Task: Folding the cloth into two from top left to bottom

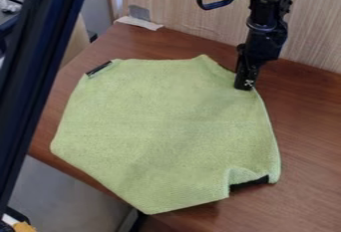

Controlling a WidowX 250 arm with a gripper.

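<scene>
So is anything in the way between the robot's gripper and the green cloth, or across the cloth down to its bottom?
Nothing visible stands in the way: the gripper is right at the upper right edge of the cloth, and I see no object on it down to the bottom.

We looked down at a slant from a fixed, fairly close spot above the brown wood-grain tabletop (pixel 306 131), on the near side of the black robot pincer (pixel 244 83). We faced the pale, finely striped upright panel (pixel 166 7) beyond it; the whole flat green fabric cloth (pixel 160 121) fitted our view.
</scene>
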